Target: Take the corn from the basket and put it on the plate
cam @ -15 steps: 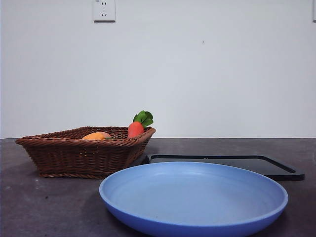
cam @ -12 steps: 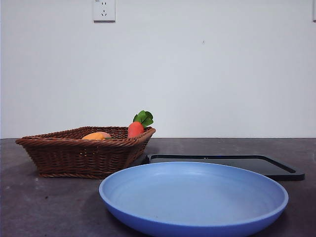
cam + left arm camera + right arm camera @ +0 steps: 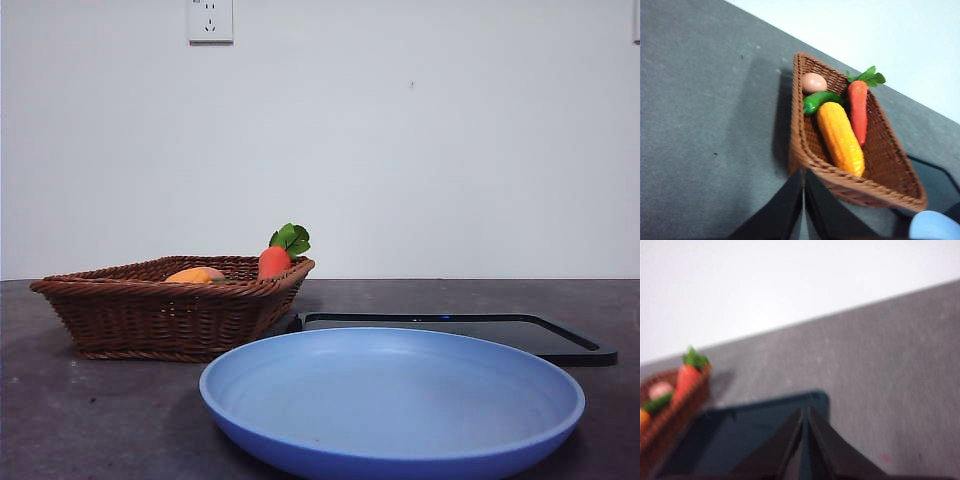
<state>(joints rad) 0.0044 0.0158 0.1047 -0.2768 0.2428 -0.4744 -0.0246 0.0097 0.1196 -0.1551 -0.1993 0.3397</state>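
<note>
Left wrist view: left end effector (image 3: 803, 186) closed short of basket (image 3: 805, 150); corn (image 3: 840, 137) inside

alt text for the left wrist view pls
A brown wicker basket on a grey table holds corn, a carrot, a green pepper and a small peach-coloured item. The left claw is shut, above the table beside the basket.
</note>
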